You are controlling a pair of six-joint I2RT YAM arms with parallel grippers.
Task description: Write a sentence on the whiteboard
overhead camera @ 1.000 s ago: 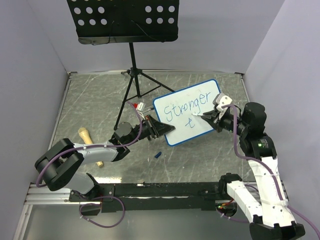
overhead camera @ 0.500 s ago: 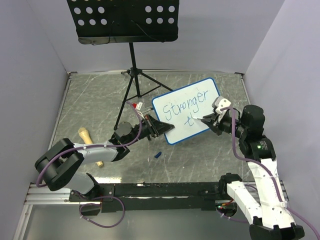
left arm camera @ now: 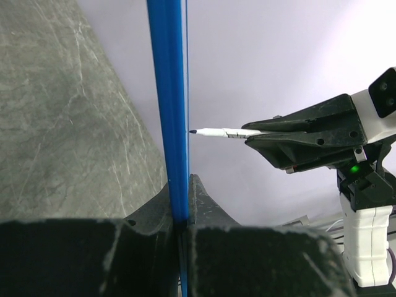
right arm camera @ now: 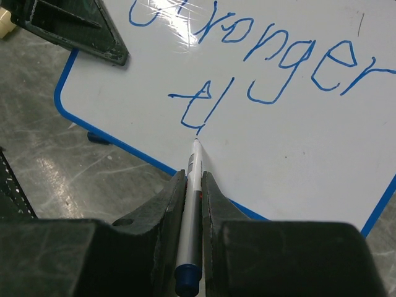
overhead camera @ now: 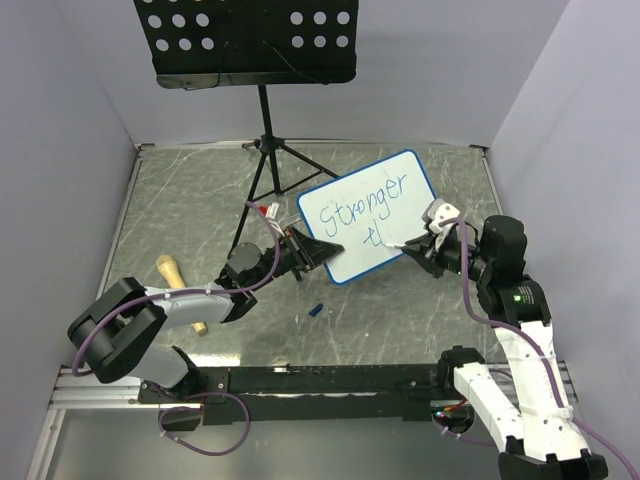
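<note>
Blue-framed whiteboard (overhead camera: 345, 255) in left tool (overhead camera: 318, 248); marker (right arm camera: 194, 179) in right tool (overhead camera: 415, 243) touches it.

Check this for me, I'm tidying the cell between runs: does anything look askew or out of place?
The whiteboard, clamped at one edge by the left gripper, sits skewed to the table edges, so the sentence runs slanted. A small blue piece, perhaps a marker cap, lies loose on the table.

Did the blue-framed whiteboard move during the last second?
Yes. The small white rectangular board with the blue frame has shifted left in the top view, closer to the black metal tripod of the music stand.
</note>
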